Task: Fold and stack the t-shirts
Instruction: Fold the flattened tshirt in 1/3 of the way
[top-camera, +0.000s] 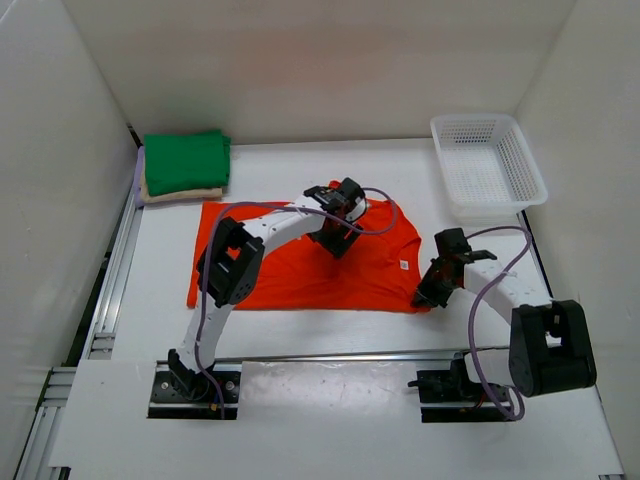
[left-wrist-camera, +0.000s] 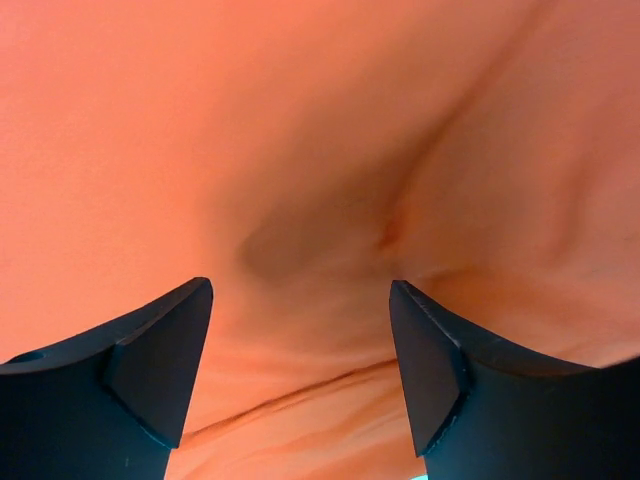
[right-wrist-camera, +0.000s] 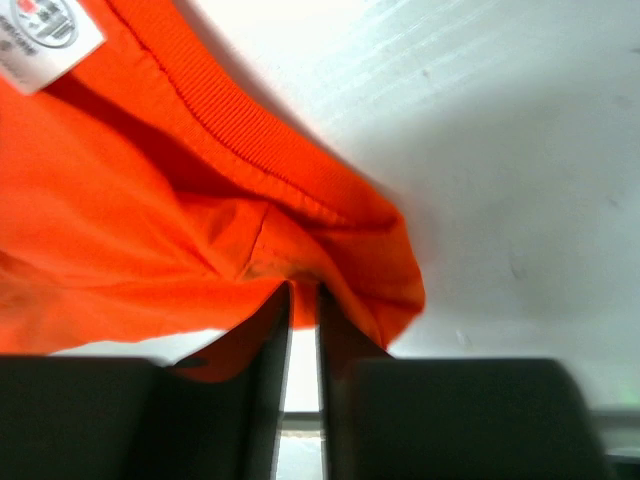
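Orange shirt (top-camera: 300, 265): flat, tabletop centre. Left gripper (top-camera: 336, 238): jaws spread, over its far middle. Right gripper (top-camera: 429, 294): jaws almost together at near-right corner, hold unclear. Advice: secure both edges, then lift evenly.

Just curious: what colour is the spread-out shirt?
The shirt is orange-red, clearest in the top view.

Top view overhead, looking down from near side; both wrist views close on orange-red t-shirt (top-camera: 330, 280), shared with top.
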